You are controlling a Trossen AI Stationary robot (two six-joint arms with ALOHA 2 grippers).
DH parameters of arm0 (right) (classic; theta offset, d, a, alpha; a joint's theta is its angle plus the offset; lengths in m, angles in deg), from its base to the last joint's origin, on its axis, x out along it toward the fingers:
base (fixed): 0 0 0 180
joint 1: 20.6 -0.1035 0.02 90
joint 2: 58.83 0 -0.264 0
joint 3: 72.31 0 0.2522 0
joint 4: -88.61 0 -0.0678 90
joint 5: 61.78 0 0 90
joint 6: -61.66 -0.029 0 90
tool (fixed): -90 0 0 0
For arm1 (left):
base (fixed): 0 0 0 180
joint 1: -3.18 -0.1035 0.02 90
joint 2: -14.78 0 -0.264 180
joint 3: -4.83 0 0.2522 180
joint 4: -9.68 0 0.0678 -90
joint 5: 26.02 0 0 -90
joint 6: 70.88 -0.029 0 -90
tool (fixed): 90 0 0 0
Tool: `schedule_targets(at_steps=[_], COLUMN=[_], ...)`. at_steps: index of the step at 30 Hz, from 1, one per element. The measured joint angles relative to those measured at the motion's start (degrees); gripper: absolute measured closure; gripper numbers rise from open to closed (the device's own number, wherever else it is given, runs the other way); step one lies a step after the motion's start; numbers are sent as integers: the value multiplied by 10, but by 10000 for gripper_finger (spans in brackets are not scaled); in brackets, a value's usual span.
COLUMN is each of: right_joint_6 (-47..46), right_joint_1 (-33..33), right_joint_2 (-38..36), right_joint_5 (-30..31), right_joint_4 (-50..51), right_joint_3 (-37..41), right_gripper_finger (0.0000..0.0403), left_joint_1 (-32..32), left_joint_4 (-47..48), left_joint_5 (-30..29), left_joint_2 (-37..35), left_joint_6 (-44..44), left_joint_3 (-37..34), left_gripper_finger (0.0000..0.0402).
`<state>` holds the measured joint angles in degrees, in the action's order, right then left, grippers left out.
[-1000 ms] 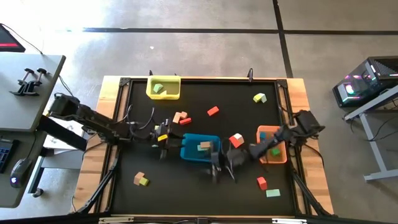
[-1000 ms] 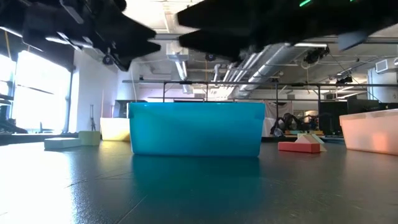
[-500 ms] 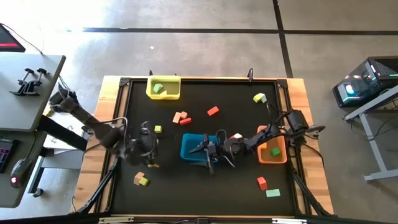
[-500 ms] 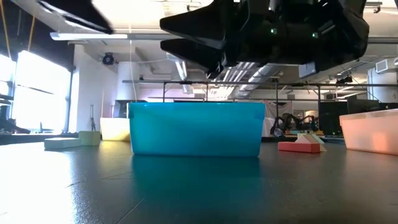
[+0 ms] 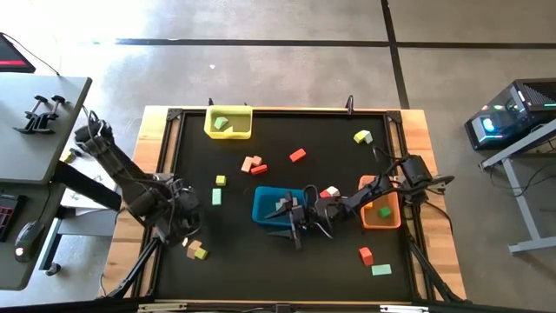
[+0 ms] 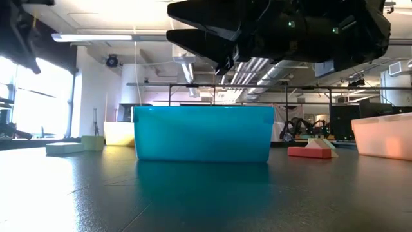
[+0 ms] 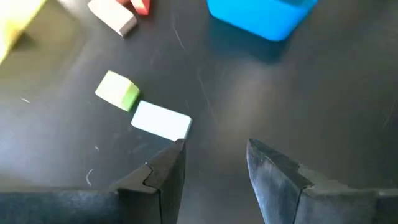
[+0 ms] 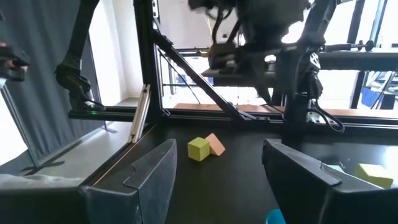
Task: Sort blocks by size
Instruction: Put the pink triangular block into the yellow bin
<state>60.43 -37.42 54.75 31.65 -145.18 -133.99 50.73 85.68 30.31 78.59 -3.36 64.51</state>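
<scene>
— Since a moment ago, our left gripper [image 7: 211,168] has drawn back toward the table's left side, fingers parted and empty, near a pale green bar [image 7: 161,120].

— And our right gripper [image 8: 217,180]?

— Open, empty, over the blue tray [image 5: 268,198]; the blocks [image 5: 254,164] lie scattered.

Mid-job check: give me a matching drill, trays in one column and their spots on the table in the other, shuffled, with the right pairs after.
Seen from the high view.

Column 1:
1. yellow tray
2. blue tray
3. orange tray

Column 2:
A. by the table's right edge, next to the right arm
B. far left corner of the mat
C. middle of the table, with the right gripper over it

Pairs: 1-B, 2-C, 3-A
</scene>
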Motion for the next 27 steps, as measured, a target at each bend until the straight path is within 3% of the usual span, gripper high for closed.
schedule_targets(at_steps=[2,7,12,27], right_joint_6=[-2,-12,-15,-15], right_joint_1=[0,0,0,0], right_joint_2=[0,0,0,0], right_joint_5=[0,0,0,0], right_joint_4=[0,0,0,0], right_joint_3=[0,0,0,0], right_gripper_finger=[169,169,169,169], left_joint_1=[1,-12,-52,-179], left_joint_4=[-18,-47,-54,-132], left_joint_5=[-7,-89,-102,-105], left_joint_2=[0,0,-1,-1], left_joint_6=[21,109,179,172], left_joint_3=[-23,-85,-132,-192], left_gripper_finger=[245,245,233,113])
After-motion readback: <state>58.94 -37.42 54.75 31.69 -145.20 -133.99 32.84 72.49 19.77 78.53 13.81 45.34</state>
